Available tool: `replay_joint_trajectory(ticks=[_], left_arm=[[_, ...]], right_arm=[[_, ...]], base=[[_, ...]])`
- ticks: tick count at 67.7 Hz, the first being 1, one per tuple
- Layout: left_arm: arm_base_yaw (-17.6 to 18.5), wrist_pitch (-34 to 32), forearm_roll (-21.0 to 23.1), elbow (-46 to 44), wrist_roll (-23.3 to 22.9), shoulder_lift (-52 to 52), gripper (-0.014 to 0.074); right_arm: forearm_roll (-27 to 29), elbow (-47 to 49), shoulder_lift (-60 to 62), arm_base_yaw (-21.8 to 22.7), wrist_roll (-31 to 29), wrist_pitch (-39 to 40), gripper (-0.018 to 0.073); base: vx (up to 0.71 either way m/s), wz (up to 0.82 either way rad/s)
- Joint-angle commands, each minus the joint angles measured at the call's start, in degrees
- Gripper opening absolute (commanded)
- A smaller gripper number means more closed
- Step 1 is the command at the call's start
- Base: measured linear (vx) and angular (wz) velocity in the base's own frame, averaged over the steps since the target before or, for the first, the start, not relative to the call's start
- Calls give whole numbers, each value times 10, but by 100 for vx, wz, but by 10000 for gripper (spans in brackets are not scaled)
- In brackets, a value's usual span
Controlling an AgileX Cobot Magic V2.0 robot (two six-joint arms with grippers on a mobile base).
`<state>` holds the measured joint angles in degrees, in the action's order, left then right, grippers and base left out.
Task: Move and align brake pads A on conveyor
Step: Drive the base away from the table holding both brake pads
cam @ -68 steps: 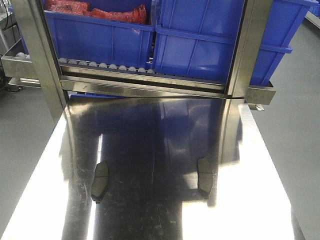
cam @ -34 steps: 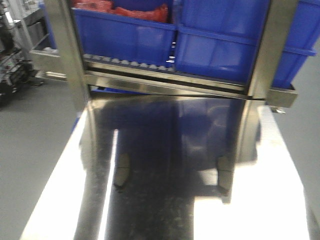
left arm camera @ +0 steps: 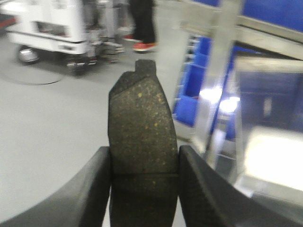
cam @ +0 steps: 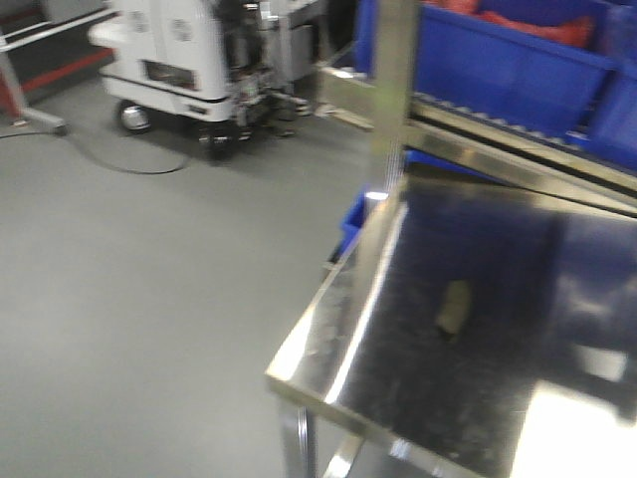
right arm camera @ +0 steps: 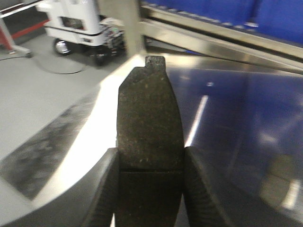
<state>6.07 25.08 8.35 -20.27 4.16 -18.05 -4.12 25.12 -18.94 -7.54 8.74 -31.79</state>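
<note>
- One brake pad [left arm camera: 139,113] stands upright in the left end effector [left arm camera: 144,158]. Its two dark fingers [left arm camera: 97,189] are clamped on the pad's side edges, low down.
- Its speckled friction face is turned to the wrist camera, with a small tab at the top and a thin line across it near fingertip level.
- This pad hangs over the grey floor [left arm camera: 42,137], beside the steel worktop [left arm camera: 265,156].
- A second brake pad [right arm camera: 149,109] is upright in the right end effector [right arm camera: 150,161], pinched on both edges in the same way, above the worktop near its edge.
- A third brake pad [cam: 455,306] lies flat and loose on the worktop, towards its left side but clear of the rim; the front view is too blurred to show more detail.
- Blue bins [cam: 518,60] sit on the rack behind the worktop.
- A white wheeled machine [cam: 169,60] stands on the floor, well apart.
</note>
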Motion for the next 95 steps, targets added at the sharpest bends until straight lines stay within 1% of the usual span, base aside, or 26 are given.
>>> replay_joint_trajectory(ticks=[1,53,78,95], left_arm=[[3,-57,8,-17,-2,-4,-6],[3,-57,8,-17,-2,-4,-6],[3,-57,8,-17,-2,-4,-6],[3,-57,8,-17,-2,-4,-6]], right_arm=[[-6,18,-3,1,-5,52,-7],[-6,18,-3,1,-5,52,-7],[-6,18,-3,1,-5,52,-7],[-6,18,-3,1,-5,52,-7]], base=[[-17,83],[-18,78],[-4,78],[3,55]])
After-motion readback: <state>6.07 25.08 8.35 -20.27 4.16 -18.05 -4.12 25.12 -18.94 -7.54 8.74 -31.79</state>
